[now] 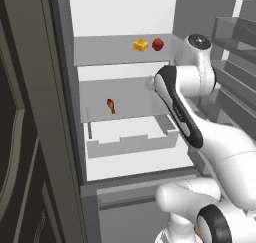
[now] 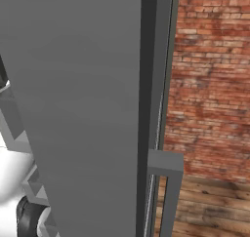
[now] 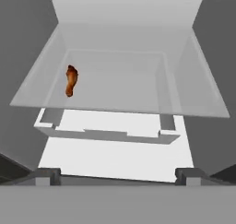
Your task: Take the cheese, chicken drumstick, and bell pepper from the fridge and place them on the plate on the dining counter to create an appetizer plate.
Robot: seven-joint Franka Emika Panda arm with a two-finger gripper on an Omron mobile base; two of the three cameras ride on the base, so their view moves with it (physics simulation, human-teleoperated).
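Observation:
The fridge [image 1: 122, 14] stands open. On its upper glass shelf the yellow cheese [image 1: 140, 45] sits beside the dark-red bell pepper [image 1: 158, 44]. One shelf down, at the left, lies the chicken drumstick [image 1: 111, 106], also seen through the hand view as a brown-orange piece [image 3: 70, 80]. My gripper [image 3: 117, 177] is open and empty, its fingertips [image 3: 46, 176] wide apart, back from the shelf and to the right of the drumstick. The plate and the dining counter are out of view.
A white drawer [image 1: 132, 144] sits under the drumstick's shelf. Door shelves [image 1: 235, 42] stand to the right of the arm. In the right base view a grey fridge panel [image 2: 78, 109] blocks the left, with a brick wall [image 2: 210, 80] and wooden floor [image 2: 210, 207] behind.

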